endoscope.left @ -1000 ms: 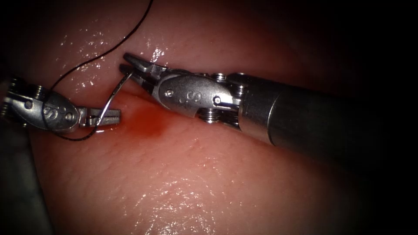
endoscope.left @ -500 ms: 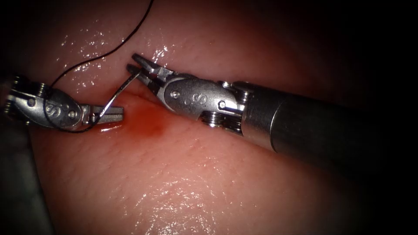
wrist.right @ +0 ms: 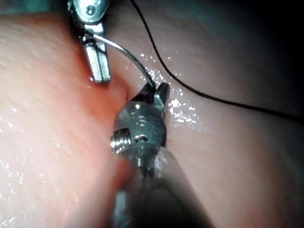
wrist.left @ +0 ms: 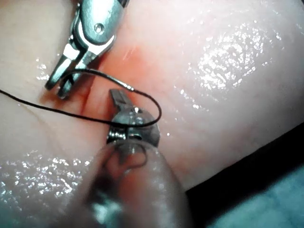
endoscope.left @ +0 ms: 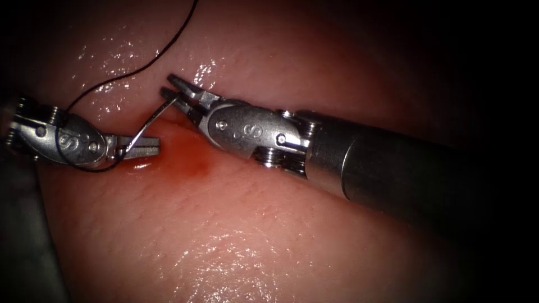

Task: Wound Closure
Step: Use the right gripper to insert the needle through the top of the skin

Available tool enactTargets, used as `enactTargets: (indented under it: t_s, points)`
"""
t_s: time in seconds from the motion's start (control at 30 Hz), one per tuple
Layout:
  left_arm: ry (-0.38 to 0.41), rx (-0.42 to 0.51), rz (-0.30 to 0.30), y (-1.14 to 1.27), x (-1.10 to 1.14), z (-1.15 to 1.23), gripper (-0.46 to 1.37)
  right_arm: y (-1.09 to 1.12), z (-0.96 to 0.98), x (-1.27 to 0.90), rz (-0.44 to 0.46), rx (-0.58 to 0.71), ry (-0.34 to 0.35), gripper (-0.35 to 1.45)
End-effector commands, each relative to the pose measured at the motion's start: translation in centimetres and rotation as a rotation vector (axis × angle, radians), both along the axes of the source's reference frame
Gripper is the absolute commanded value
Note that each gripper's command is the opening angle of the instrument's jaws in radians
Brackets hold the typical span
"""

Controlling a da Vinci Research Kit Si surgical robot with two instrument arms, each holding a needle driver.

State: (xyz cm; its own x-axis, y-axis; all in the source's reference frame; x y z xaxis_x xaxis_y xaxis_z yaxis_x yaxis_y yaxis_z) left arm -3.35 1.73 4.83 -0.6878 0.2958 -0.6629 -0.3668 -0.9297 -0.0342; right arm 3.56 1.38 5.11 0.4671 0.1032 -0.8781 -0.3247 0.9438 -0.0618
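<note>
Surgical training bench, lab setting: wet pink tissue [endoscope.left: 236,224] under endoscope light, dark surround, no drapes.

The thin curved steel needle [endoscope.left: 147,124] lay clear above the wet pink tissue [endoscope.left: 224,224], arcing from eight o'clock toward two o'clock. Black thread [endoscope.left: 120,76] trailed off toward twelve o'clock. A red fluid patch [endoscope.left: 188,160] sat at its four o'clock.

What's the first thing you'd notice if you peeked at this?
Two shiny tools meet over the wet tissue: the left tool lies empty behind one end of a curved needle, whose other end sits between the right tool's open jaws. The needle is out of the tissue. Just below lies red fluid, and black thread curls away up-left.
</note>
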Motion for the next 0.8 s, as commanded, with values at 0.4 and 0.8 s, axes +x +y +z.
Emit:
enactTargets:
  t_s: [0.4, 0.8]
  points:
    - [0.013, 0.009, 0.016, -0.19, -0.05, 0.31, -0.35, 0.48, -0.50, 0.20, 0.033, -0.080, 0.064, -0.35]
    - [0.025, 0.019, 0.028, -0.23, 0.03, 0.38, -0.35, 0.70, -0.69, 0.17, 0.120, 0.048, 0.131, -0.35]
